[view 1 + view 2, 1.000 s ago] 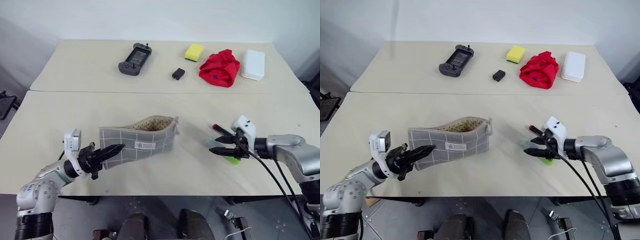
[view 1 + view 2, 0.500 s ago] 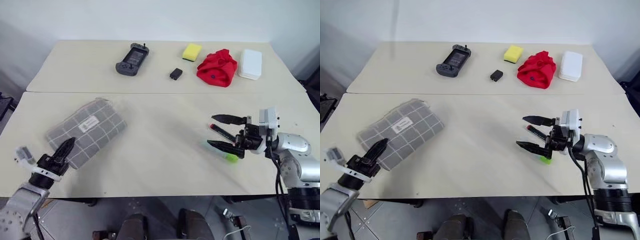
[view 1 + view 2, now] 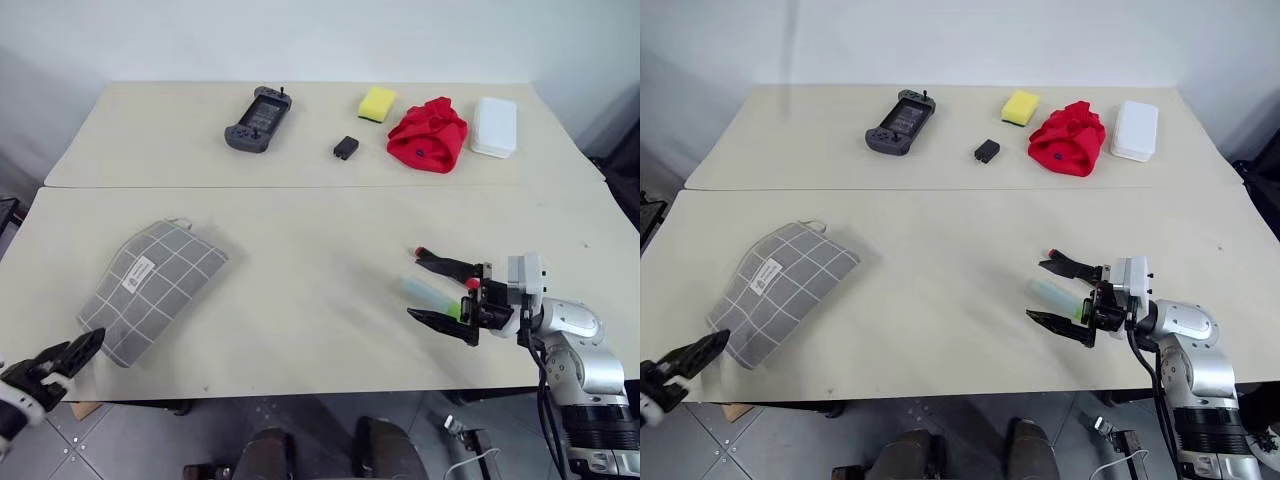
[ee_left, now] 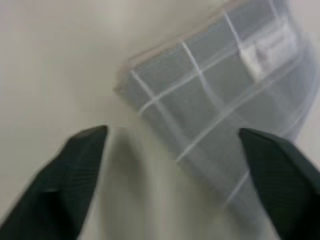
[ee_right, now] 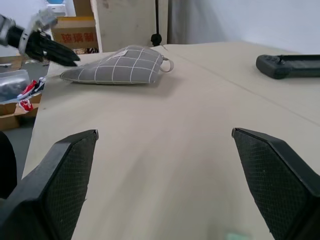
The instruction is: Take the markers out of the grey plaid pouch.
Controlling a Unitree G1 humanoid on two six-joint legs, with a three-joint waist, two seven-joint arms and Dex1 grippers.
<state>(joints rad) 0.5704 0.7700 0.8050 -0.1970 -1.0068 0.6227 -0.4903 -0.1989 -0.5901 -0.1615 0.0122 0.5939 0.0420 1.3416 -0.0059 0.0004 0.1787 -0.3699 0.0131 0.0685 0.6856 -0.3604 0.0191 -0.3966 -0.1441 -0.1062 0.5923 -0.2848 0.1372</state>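
- Grey plaid pouch lying flat near the left front of the near table, one corner close to the front edge, white label up.
- Left gripper hanging just past the front edge beside that corner, fingers spread wide in the left wrist view, nothing between them, apart from the cloth.
- Markers gathered near the right front: a red one and a pale teal one with a yellow-green end, lying close together on the tabletop.
- Right gripper level over the markers, pointing toward the pouch, jaws fully apart, nothing held.
- Broad bare stretch of tabletop between pouch and markers.
- Far table beyond the seam carrying a game controller, small black block, yellow sponge, red cloth bundle and white box, all well apart from both grippers.
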